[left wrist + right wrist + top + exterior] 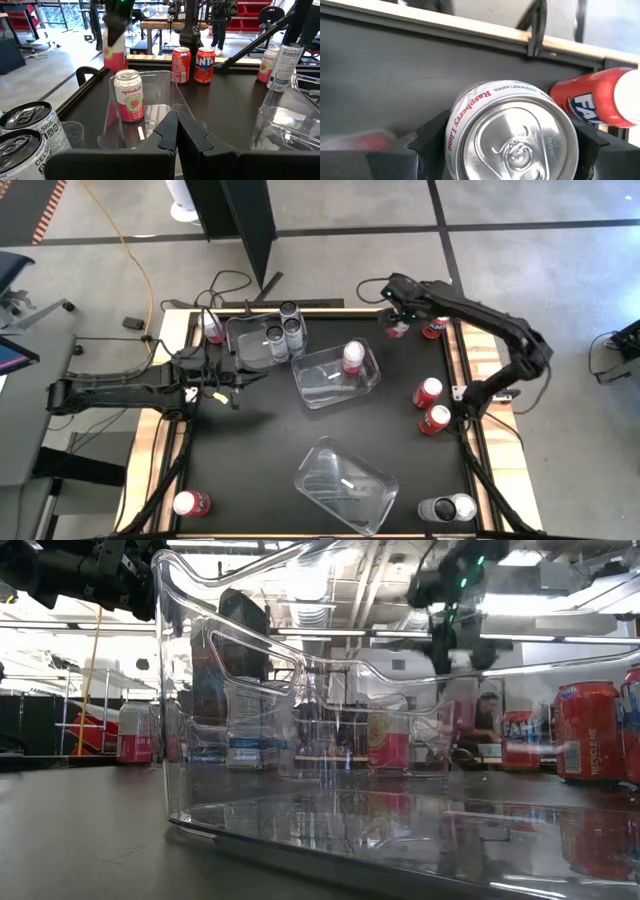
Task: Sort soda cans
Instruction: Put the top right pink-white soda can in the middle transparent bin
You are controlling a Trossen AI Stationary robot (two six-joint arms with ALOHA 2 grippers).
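My right gripper (pixel 399 322) is at the table's far right corner, shut on a pink-and-white soda can (pixel 512 137), which also shows in the left wrist view (pixel 115 56). A red can (pixel 433 329) stands close beside it. Two red cans (pixel 428 391) (pixel 435 419) stand by the right edge. The far clear bin (pixel 255 345) holds three white cans (pixel 289 325). The middle bin (pixel 325 385) holds one pink-and-white can (pixel 352 357), standing upright. My left gripper (pixel 237 385) waits shut at the left, near the far bin. My right gripper pinches the can's round wall (pixel 454 131) just under its top rim, one finger (pixel 427 142) on either side. The fingers slant down from above. The can stays upright below them, its silver top up and its bottom a little clear of the table (pixel 115 70).
A third clear bin (pixel 375 505) lies without cans near the front edge. One red can (pixel 190 503) is at the near left corner, a white can (pixel 450 508) at the near right, and a pink-and-white can (pixel 212 330) stands left of the far bin. Wooden rails border the table.
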